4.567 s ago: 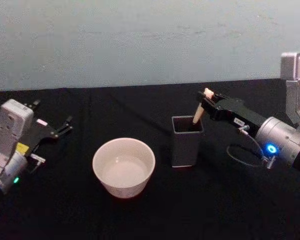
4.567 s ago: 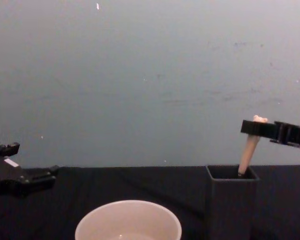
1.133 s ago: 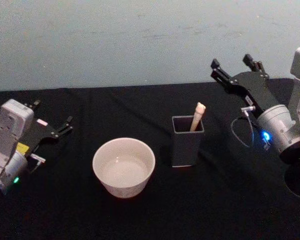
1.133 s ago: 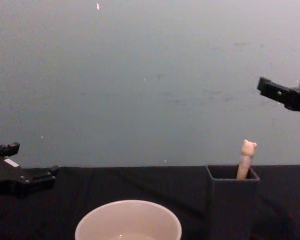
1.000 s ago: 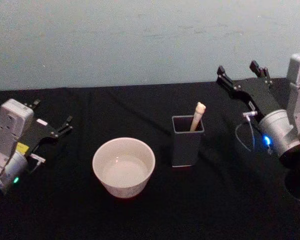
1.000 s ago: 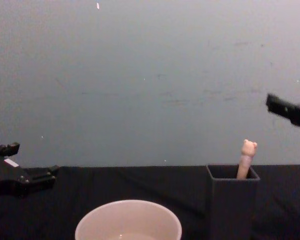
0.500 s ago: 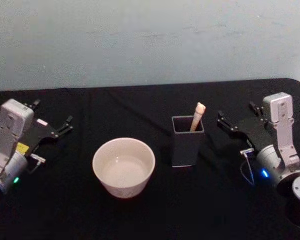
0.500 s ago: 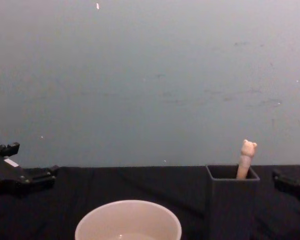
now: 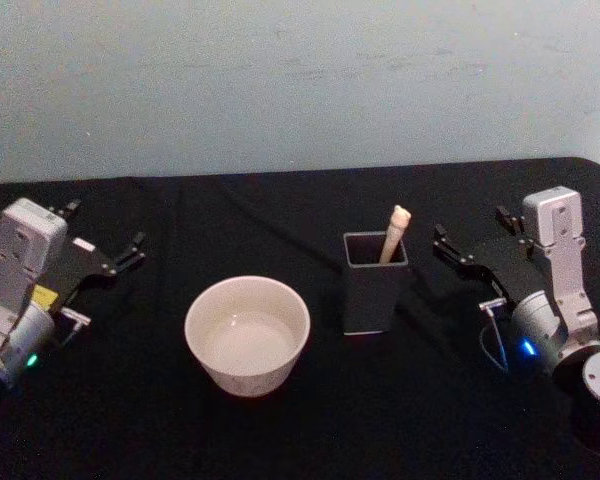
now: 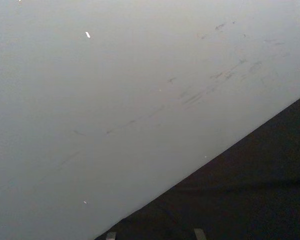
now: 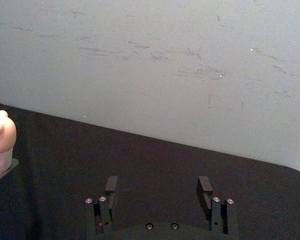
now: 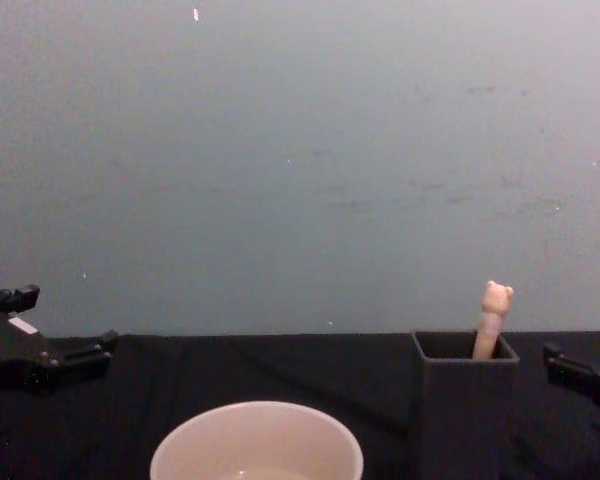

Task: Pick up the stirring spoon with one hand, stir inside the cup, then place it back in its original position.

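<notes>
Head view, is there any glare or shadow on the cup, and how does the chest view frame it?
Head view: the cup is evenly lit with a soft sheen inside and no hard glare; any shadow is lost on the black cloth. Chest view: the frame's bottom edge cuts it off, leaving the rim.

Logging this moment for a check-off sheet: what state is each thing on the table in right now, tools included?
Beige bear-topped stirring spoon: upright, leaning in the box, free of any grip.
Dark grey square box holder: standing upright, holding the spoon.
Wide cream-white round cup: upright, no spoon in it.
Right tool: open, low beside the box, holding nothing.
Left tool: open, parked at the table's left side.
</notes>
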Controlling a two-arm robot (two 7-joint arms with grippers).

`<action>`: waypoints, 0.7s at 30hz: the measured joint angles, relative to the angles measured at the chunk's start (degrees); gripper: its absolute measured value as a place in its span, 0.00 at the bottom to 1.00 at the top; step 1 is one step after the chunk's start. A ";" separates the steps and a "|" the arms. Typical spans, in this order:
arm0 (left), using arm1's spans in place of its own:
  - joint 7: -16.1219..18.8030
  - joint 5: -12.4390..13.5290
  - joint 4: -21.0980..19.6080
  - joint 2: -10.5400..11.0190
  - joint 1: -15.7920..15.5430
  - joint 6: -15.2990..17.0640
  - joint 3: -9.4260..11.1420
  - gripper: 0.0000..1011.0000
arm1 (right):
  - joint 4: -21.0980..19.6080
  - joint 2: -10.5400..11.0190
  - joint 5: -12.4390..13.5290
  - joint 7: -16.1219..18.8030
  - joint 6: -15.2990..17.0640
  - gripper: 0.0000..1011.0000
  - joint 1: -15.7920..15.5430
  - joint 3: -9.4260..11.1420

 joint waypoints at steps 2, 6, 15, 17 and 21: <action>0.00 0.00 0.00 0.00 0.00 0.00 0.00 0.99 | -0.05 0.01 0.01 -0.03 -0.04 0.99 -0.01 0.00; 0.00 0.00 0.00 0.00 0.00 0.00 0.00 0.99 | -0.11 0.03 0.02 -0.06 -0.10 0.99 -0.03 0.00; 0.00 0.00 0.00 0.00 0.00 0.00 0.00 0.99 | -0.21 0.07 0.03 -0.13 -0.18 0.99 -0.07 0.00; 0.00 0.00 0.00 0.00 0.00 0.00 0.00 0.99 | -0.22 0.07 0.03 -0.14 -0.19 0.99 -0.07 0.00; 0.00 0.00 0.00 0.00 0.00 0.00 0.00 0.99 | -0.24 0.07 0.03 -0.17 -0.22 0.99 -0.08 0.00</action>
